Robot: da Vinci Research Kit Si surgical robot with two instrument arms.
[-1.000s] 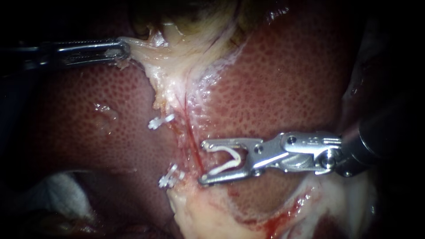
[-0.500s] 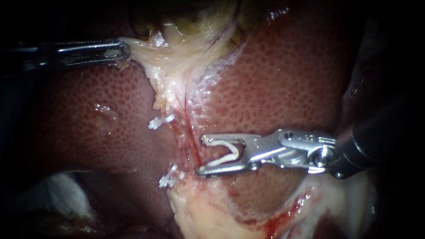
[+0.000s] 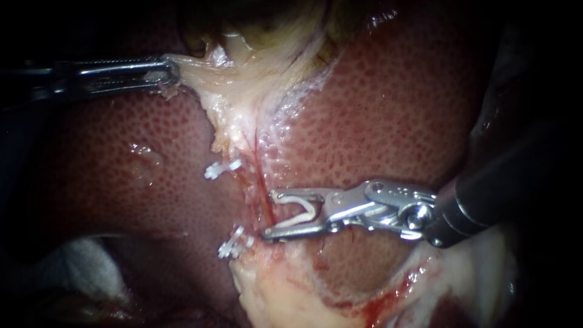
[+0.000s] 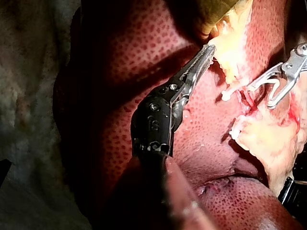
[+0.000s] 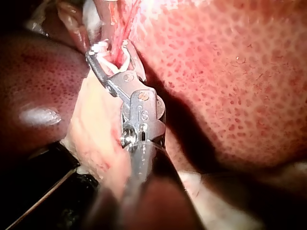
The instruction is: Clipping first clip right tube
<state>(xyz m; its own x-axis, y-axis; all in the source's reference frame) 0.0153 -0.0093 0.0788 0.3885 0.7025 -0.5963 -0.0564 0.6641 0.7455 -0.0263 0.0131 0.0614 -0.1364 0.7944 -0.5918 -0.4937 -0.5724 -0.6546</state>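
Note:
The right tube [image 3: 260, 173] is a thin red strand running down from the pale gallbladder tissue [image 3: 243, 91] across the liver [image 3: 395, 109]. My right instrument [image 3: 269, 215] holds an open white clip [image 3: 303, 214] in its wide-standing jaws. The jaw tips reach the red tube from the right, one above and one below, and the clip stands open. In the right wrist view the right instrument's jaws [image 5: 108, 50] straddle the red strand [image 5: 125, 19]. My left instrument [image 3: 169, 70] is shut on a pale flap of gallbladder tissue, holding it out to the left; the left wrist view shows the left instrument's jaws [image 4: 208, 50] on this flap.
Two white clips [image 3: 221, 167] [image 3: 235, 243] sit closed on the strand just left of the red tube. Pale fatty tissue [image 3: 273, 291] with blood smears lies below the jaws. White gauze [image 3: 79, 267] shows at the lower left.
My right instrument has moved left and slightly up, bringing its jaw tips onto the red tube, and the jaws have narrowed a little. The left instrument has held still.

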